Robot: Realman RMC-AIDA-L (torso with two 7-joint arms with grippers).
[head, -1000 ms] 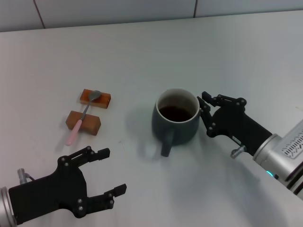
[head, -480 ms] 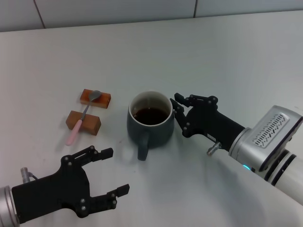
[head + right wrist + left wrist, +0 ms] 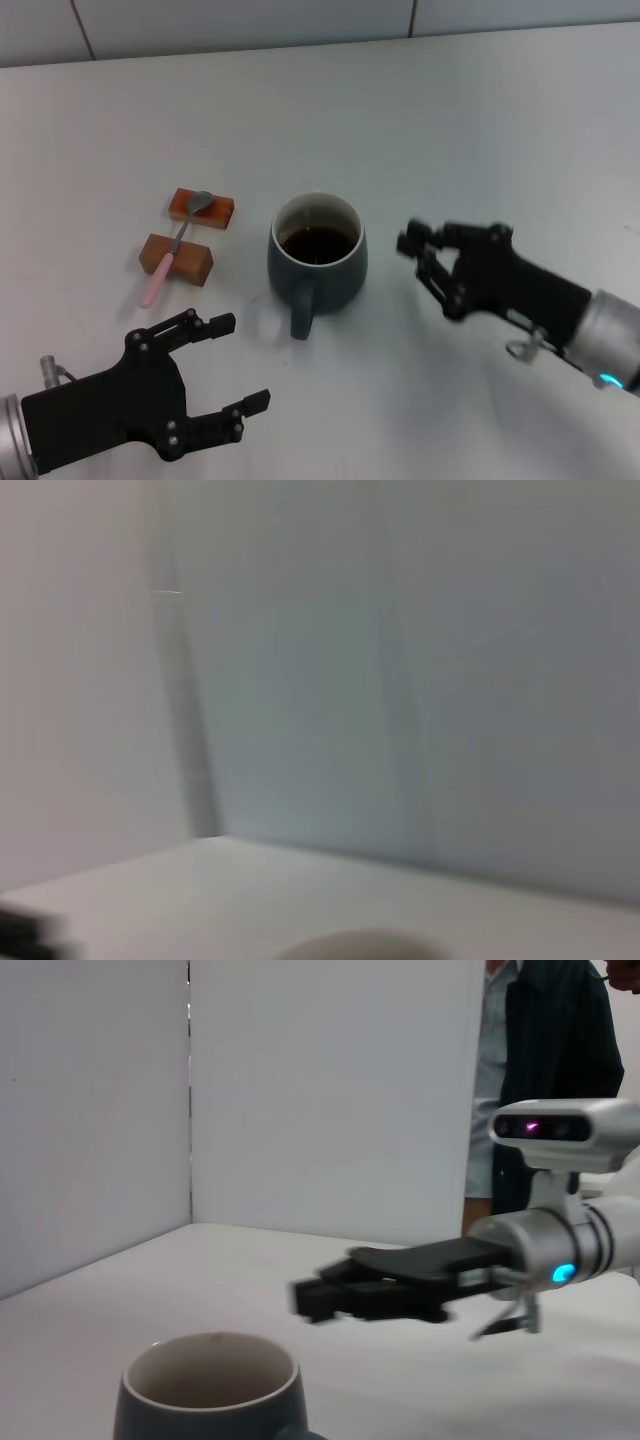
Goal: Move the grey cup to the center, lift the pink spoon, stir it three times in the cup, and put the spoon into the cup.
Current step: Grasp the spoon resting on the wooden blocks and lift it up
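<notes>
**Cup delivered, right gripper clear — the spoon pickup is where things can slip**

Since a second ago the rounded dark grey-green ceramic mug, the grey cup (image 3: 317,259), has slid from the right of the table toward the middle, and the black right gripper (image 3: 427,262) that pushed it there has since pulled back; it now sits apart from the cup on its right side, fingers nearly closed and holding nothing. The cup stands upright near the table's centre, its thick handle pointing toward the robot, dark liquid visible inside.

The slim teaspoon with a silver bowl and pale pink handle, the pink spoon (image 3: 176,248), lies to the cup's left, bridged across two small brown rectangular blocks (image 3: 189,232), bowl on the farther block and handle end reaching down past the nearer one. The black left gripper (image 3: 222,368) hovers low at the near left edge, fingers spread wide and empty, well apart from the spoon.

Risks, as I judge them: the spoon is thin and only propped, so an off-centre pinch could tip it off the blocks or drag a block along. The left arm's approach passes close to the cup's handle; a brush there could turn or shift the cup off centre. With liquid in the cup, brisk stirring or a dropped spoon could splash.
</notes>
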